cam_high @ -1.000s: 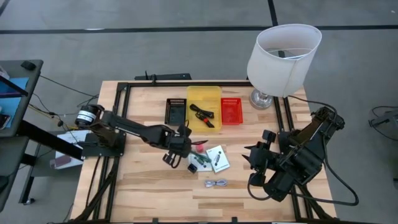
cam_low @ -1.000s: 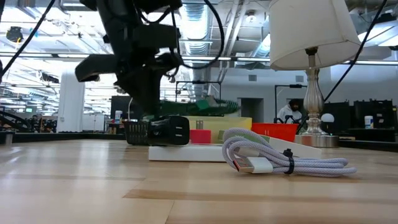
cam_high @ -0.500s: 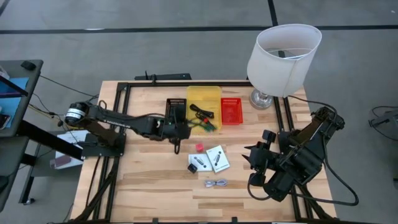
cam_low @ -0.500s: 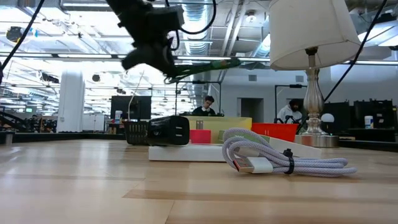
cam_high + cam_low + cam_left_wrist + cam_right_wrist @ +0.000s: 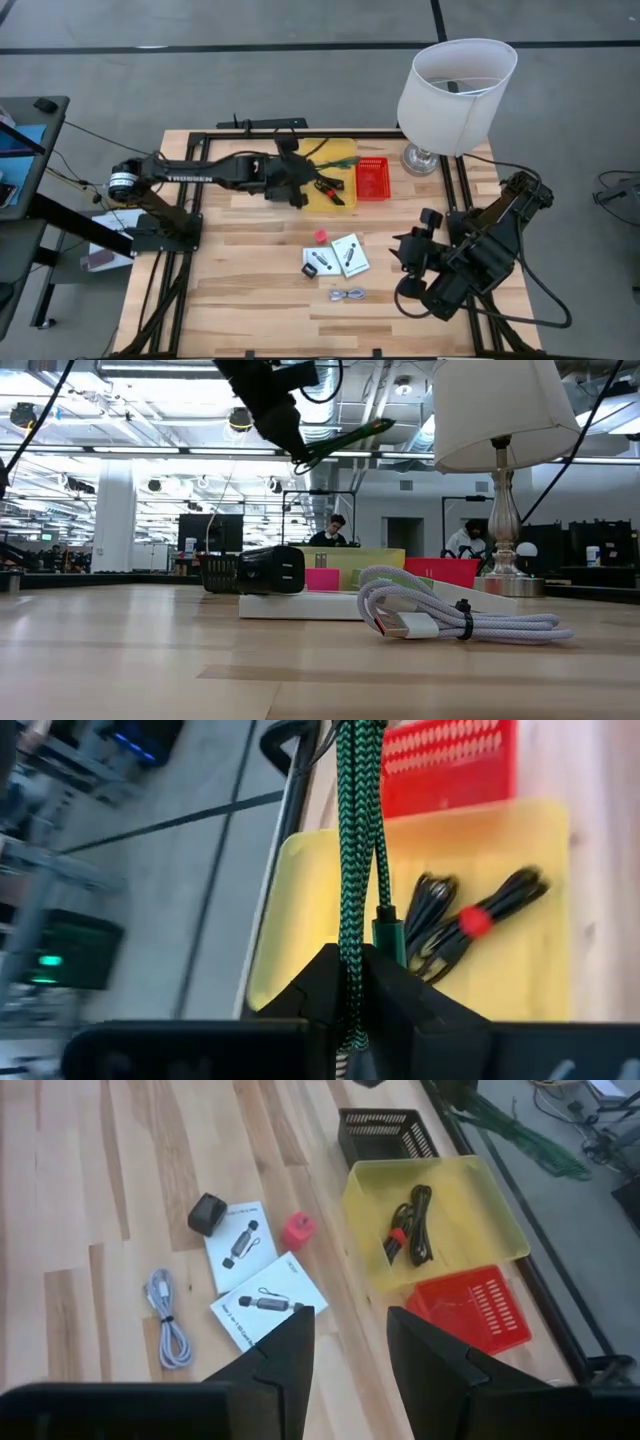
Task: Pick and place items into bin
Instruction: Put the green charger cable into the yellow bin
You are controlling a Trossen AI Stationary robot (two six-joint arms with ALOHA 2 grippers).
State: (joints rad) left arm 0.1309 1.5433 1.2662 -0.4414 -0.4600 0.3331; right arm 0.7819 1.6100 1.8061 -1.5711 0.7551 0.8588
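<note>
My left gripper hangs over the yellow bin at the far middle of the table, shut on a green braided cable. A red-and-black cable lies in that bin. On the table nearer the front lie a pink-red cube, two white cards with a small black block on one, and a silver cable. My right gripper stands open above the table's right side with nothing between its fingers. My left gripper pinches the bundled green cable between its two fingers; two strands and a green plug show there. The cable sticks out past the fingertips, along the fingers. It is lifted clear above the yellow bin and shows high in the low view.
A red bin stands right of the yellow one, and a black bin left of it under my left arm. A white lamp stands at the far right corner. A dark frame runs along the table's edges.
My left gripper has risen from the table beside the cards and gone toward the far edge, turning as it went, and now hangs over the yellow bin. The green cable has gone with it, lifted clear of the table. The pink-red cube now shows uncovered.
</note>
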